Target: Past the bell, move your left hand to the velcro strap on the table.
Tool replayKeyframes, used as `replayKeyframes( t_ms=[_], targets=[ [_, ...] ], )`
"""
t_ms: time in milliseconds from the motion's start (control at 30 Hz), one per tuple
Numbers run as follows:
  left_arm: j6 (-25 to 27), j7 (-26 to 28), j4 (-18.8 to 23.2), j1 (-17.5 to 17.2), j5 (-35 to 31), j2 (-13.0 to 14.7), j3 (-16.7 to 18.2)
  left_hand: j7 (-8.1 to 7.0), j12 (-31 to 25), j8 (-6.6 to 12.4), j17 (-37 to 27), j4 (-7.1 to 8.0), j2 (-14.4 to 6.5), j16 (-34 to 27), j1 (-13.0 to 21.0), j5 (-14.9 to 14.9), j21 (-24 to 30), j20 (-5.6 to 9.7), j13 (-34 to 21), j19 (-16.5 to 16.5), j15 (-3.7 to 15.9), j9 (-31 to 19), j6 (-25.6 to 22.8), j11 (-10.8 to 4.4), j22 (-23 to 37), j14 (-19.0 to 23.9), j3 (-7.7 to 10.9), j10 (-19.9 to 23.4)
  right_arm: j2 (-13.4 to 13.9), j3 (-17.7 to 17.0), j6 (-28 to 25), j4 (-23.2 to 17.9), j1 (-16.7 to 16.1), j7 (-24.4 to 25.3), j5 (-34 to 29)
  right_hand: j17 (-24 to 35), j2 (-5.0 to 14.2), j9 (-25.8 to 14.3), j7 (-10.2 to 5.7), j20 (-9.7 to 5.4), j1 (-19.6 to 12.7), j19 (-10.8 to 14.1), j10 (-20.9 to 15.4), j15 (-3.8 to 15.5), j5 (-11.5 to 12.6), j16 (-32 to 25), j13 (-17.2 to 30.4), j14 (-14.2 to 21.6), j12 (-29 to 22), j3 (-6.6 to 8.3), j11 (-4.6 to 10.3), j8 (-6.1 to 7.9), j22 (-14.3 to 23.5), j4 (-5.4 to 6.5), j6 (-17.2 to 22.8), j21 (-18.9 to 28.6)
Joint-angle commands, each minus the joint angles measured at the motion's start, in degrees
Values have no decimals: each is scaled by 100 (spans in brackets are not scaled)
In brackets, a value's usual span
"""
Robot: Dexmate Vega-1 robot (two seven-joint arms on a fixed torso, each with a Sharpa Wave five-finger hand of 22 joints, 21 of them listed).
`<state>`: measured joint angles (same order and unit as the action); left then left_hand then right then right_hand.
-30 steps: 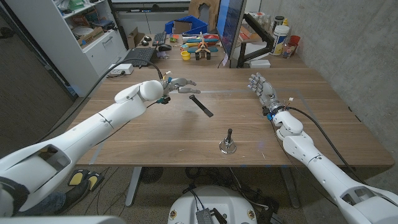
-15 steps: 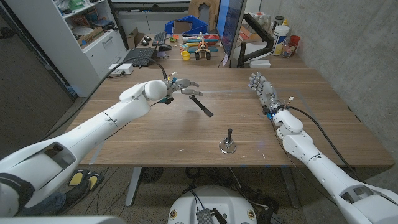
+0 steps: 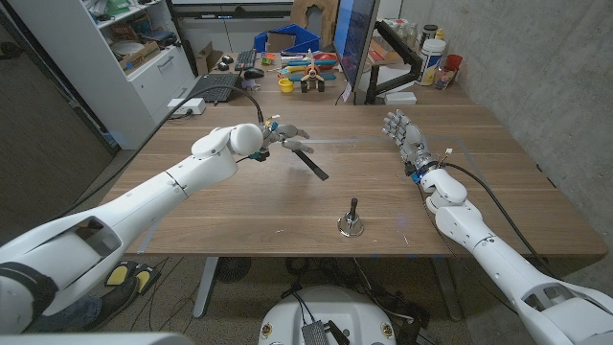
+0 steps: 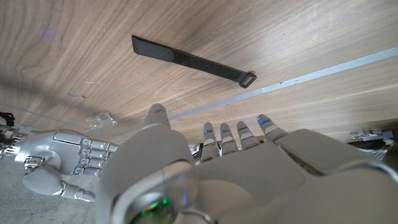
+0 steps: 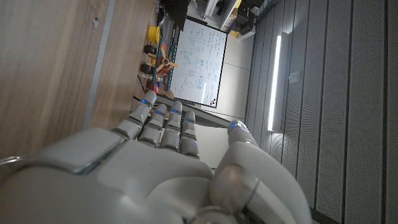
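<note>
A black velcro strap (image 3: 310, 164) lies diagonally on the wooden table (image 3: 239, 206), with a small buckle at one end (image 4: 247, 79). My left hand (image 3: 283, 137) hovers at the strap's far end, fingers apart and holding nothing; its palm side fills the near part of the left wrist view (image 4: 205, 174), with the strap (image 4: 189, 60) just beyond the fingertips. A small metal bell (image 3: 351, 222) with a dark upright handle stands near the table's front edge. My right hand (image 3: 402, 134) stands with its fingers apart at the right side of the table, also seen in the left wrist view (image 4: 62, 162).
A pale tape line (image 3: 335, 142) runs across the table between the two hands. A monitor on an arm (image 3: 356, 48), a keyboard (image 3: 215, 86), toys and jars crowd the back edge. A bit of clear wrapper (image 4: 99, 119) lies near my right hand.
My left hand has sunk a little and shifted slightly, still over the strap's far end. The right arm, the bell and the strap have stayed put.
</note>
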<state>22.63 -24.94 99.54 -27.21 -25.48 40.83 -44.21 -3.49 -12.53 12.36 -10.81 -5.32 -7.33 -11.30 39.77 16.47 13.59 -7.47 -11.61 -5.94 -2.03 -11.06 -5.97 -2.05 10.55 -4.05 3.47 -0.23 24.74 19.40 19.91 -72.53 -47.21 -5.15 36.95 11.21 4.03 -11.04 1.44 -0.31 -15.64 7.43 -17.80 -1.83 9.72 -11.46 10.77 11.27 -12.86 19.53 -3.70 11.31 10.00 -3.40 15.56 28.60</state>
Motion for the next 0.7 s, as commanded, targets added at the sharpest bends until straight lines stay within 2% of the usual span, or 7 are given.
replayKeyframes(
  t_ms=[33, 267, 700],
  targets=[
    [21, -207, -32, 29, -244, -67, -74, -2, -45, 29, -15, -64, -7, -32, 75, 13, 26, -13, -17, 27, -13, -27, -65, -11, 12, 17, 0, 45, 2, -17, 16, -8, 14, -9, 17, 9, 39, -13, 14, -11, -2, 37, -49, 4, 29, -21, 28, 54, -30, 21, 28, 25, 11, -28, 57, -10],
    [16, -245, -73, 15, -306, -105, -89, 2, -53, 29, -19, -82, -4, -35, 107, 14, -8, -2, -21, -31, -13, -28, -81, -58, 12, 37, 10, 65, -7, -18, 19, 1, 15, -3, 18, 10, 39, -14, 13, -8, 2, 42, -53, 6, 28, -20, 28, 53, -31, 18, 28, 22, 11, -29, 51, -23],
    [32, -239, -140, -11, -377, -181, -102, -16, -55, 32, -24, -94, -3, -25, 131, 14, -31, 31, -24, -63, 4, -30, -109, -46, 14, 24, 18, 73, -11, -14, 26, 80, 60, -62, 37, 10, 39, -14, 4, -4, 9, 48, -59, 4, 27, -21, 28, 61, -32, 14, 33, 23, 12, -31, 56, -47]
  ],
)
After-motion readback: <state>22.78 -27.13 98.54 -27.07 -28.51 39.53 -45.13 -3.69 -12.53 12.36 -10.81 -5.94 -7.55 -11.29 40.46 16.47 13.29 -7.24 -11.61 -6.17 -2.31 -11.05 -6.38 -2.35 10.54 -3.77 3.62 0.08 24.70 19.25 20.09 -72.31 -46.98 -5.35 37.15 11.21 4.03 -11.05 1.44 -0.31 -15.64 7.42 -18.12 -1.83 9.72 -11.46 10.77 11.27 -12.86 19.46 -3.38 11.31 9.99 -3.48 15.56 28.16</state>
